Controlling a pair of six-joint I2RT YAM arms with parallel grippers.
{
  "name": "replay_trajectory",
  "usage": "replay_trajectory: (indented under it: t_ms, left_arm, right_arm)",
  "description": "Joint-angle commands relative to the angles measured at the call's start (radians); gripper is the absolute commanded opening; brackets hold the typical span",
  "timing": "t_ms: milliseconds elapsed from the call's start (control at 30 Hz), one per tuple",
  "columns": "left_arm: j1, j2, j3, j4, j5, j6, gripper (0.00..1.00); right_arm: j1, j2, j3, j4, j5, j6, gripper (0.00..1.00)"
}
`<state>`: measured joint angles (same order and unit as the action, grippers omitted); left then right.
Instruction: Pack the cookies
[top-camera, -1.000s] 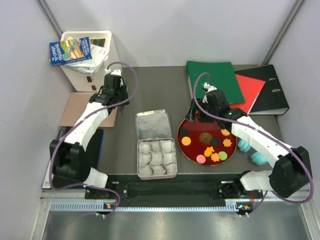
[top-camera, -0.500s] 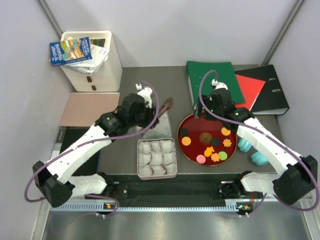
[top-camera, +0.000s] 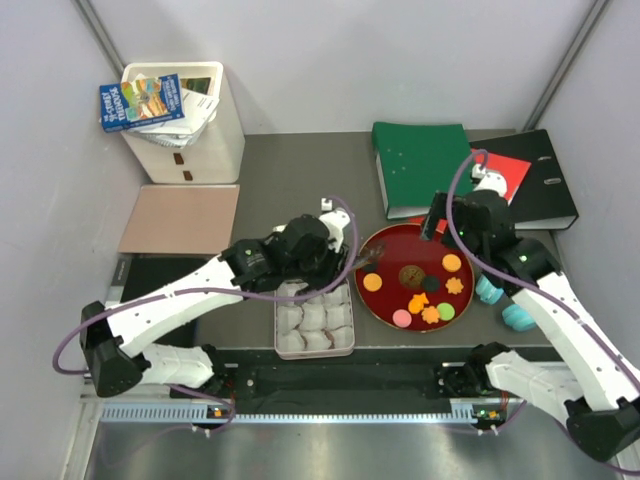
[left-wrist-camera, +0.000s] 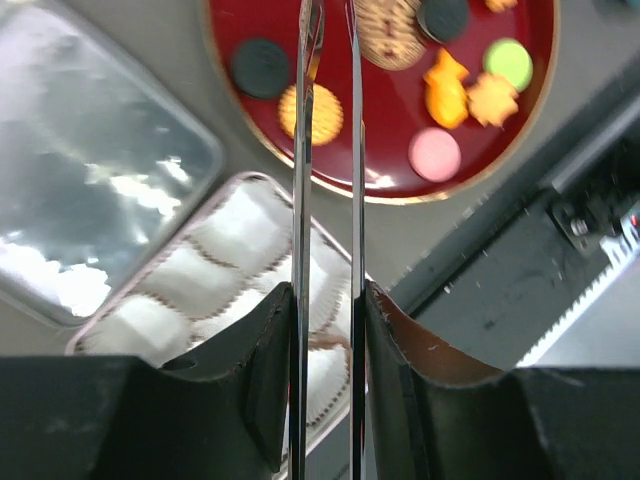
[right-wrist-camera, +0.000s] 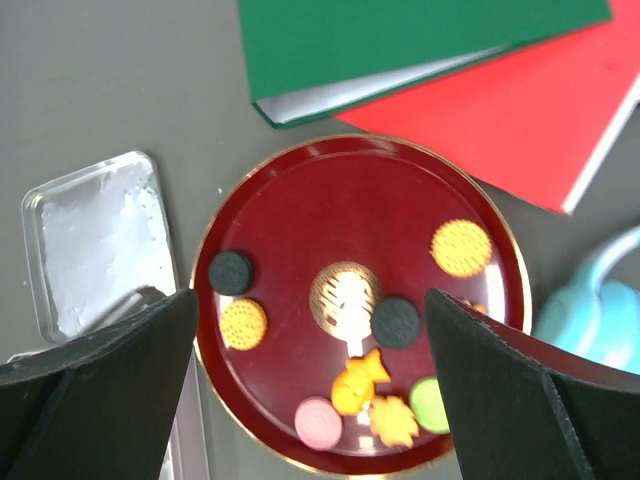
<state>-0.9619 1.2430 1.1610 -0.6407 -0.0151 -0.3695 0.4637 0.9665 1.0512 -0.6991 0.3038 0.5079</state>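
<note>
**Top cam:** left gripper (top-camera: 338, 260) is pinched on metal tweezers (top-camera: 362, 258) and reaches across the tin (top-camera: 314, 355) of white paper cups (top-camera: 313, 317). The tweezer tips sit at the left rim of the red plate (top-camera: 390, 300). The cookies (top-camera: 410, 275) lie on that plate, just beyond the tips. Right gripper (top-camera: 437, 218) hangs over the plate's far edge. Behind it are the green folder (top-camera: 425, 160), red folder (top-camera: 505, 172) and black binder (top-camera: 545, 185). The turquoise headphones (top-camera: 500, 300) are on its base side. White bin (top-camera: 185, 125) with a blue book (top-camera: 140, 102) is well off beyond the left gripper. Print shows only on the book cover and the binder's spine label (top-camera: 553, 181), and both are too small to read.

**Left wrist:** the fingers (left-wrist-camera: 270, 340) clamp the tweezers (left-wrist-camera: 353, 180), whose two blades run parallel with a narrow gap. The blade tips run out of frame over the plate (left-wrist-camera: 400, 195).
- An orange round (left-wrist-camera: 310, 112) lies under one blade.
- A black round (left-wrist-camera: 260, 68) is frame-left of the blades.
- The brown cookie (left-wrist-camera: 390, 30) is just frame-right of them.
- The pink cookie (left-wrist-camera: 435, 155) and green cookie (left-wrist-camera: 508, 62) are further that way.
- The paper cups (left-wrist-camera: 240, 235) sit directly below the fingers.
- The tin lid (left-wrist-camera: 90, 170) is off to frame-left.

**Right wrist:** the right gripper (right-wrist-camera: 310, 300) is spread wide with its fingers (right-wrist-camera: 110, 380) at the lower corners, holding nothing. The plate (right-wrist-camera: 360, 142) is centred beneath it.
- The brown cookie (right-wrist-camera: 345, 295) is midway between the fingertips.
- Black rounds (right-wrist-camera: 231, 272) and orange rounds (right-wrist-camera: 461, 248) lie around the brown cookie.
- The lid (right-wrist-camera: 100, 235) is beyond one finger.
- The headphones (right-wrist-camera: 590, 290) are beyond the other.
</note>
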Motion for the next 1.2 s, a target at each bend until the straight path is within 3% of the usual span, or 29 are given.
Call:
replay_trajectory:
  t_ms: [0,367,633,1167]
  left_arm:
    - [-0.083,0.018,0.029,0.039,0.009,0.004,0.38]
    - [-0.132,0.223,0.126,0.148,0.063,0.044,0.47]
    - [-0.178,0.444,0.255,0.191,0.049,0.075,0.54]
    - [-0.196,0.595,0.338,0.190,-0.052,0.126,0.59]
  right_arm:
    - [-0.011,-0.113,-0.029,-0.091,0.080,0.035,0.94]
    - [-0.011,-0.206,0.015,-0.178,0.135,0.032,0.94]
    - [-0.011,-0.242,-0.026,-0.188,0.058,0.053,0.95]
    - [-0.011,-0.290,-0.020,-0.183,0.086,0.021,0.95]
